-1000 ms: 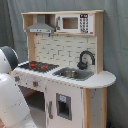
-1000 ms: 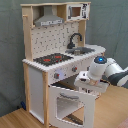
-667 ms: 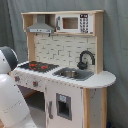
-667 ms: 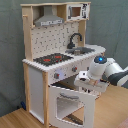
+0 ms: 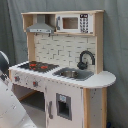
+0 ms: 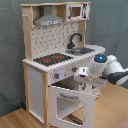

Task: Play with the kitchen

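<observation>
In the first exterior view, the white arm (image 5: 9, 102) fills the lower left corner, big and close to the lens, its gripper out of sight here. Just past it stands the kitchen (image 5: 62, 75), filling the middle of the picture against a grey curtain (image 5: 115, 45). Moving across: the grey hood (image 5: 40, 26) up top, the black-and-red stovetop (image 5: 34, 65) below it, then the microwave (image 5: 73, 23) on the upper shelf, the sink (image 5: 72, 74) and the curved black faucet (image 5: 86, 59) toward the first exterior view's right. A white cupboard door (image 5: 63, 106) with a small dark window sits under the sink.

Over to the second exterior view: the kitchen (image 6: 55, 60) stands on a wooden floor (image 6: 15, 120), tile-patterned back (image 6: 52, 37) plain to see. The stovetop (image 6: 52, 59) sits centre-left, knobs (image 6: 58, 75) on the front panel beneath. The windowed oven door (image 6: 70, 102) hangs open, swung out sideways. Then the gripper (image 6: 86, 79), right in front of the panel and above the open door's top edge, on a white wrist with a blue light (image 6: 100, 58). How far its fingers are spread, or whether they hold anything, I cannot tell.
</observation>
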